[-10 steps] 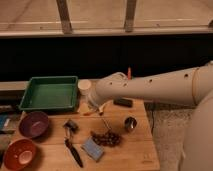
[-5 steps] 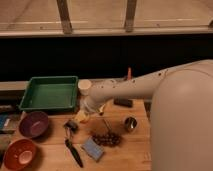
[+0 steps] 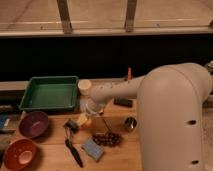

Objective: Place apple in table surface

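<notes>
The apple [image 3: 83, 120] is a small orange-yellow fruit at the end of my gripper [image 3: 85, 116], which is shut on it. The gripper hangs from the white arm [image 3: 120, 92] that reaches in from the right. It holds the apple low over the table surface [image 3: 50, 160], a light-brown wooden top, just right of the purple bowl and below the green tray's right corner. I cannot tell whether the apple touches the wood.
A green tray [image 3: 50, 92] stands at the back left, with a white cup [image 3: 85, 86] beside it. A purple bowl [image 3: 33, 124] and an orange bowl [image 3: 19, 154] are at the left. Dark grapes [image 3: 107, 138], a blue sponge [image 3: 92, 148], a black utensil [image 3: 74, 150] and a metal cup [image 3: 130, 123] lie nearby.
The gripper has come down and slightly left with the apple, from beside the white cup to just above the tabletop. The arm's forearm now fills more of the right side.
</notes>
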Action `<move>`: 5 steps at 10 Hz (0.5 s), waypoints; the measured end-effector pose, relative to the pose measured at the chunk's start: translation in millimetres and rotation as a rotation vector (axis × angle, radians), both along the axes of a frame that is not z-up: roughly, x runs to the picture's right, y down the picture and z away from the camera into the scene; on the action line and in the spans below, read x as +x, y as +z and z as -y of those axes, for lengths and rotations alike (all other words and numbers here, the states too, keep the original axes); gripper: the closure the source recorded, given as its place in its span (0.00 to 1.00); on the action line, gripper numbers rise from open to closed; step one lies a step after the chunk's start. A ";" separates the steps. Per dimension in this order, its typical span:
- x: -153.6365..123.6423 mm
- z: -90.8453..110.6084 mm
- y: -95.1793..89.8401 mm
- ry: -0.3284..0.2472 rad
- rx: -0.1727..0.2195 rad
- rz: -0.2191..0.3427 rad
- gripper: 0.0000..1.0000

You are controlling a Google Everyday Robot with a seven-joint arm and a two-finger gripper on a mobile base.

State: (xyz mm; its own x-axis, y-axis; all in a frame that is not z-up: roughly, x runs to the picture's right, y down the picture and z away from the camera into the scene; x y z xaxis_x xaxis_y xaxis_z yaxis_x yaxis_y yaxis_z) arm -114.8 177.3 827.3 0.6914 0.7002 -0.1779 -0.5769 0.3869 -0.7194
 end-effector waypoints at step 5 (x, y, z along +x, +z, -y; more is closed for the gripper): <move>5.8 -4.4 -0.5 -0.010 -0.045 -0.020 0.42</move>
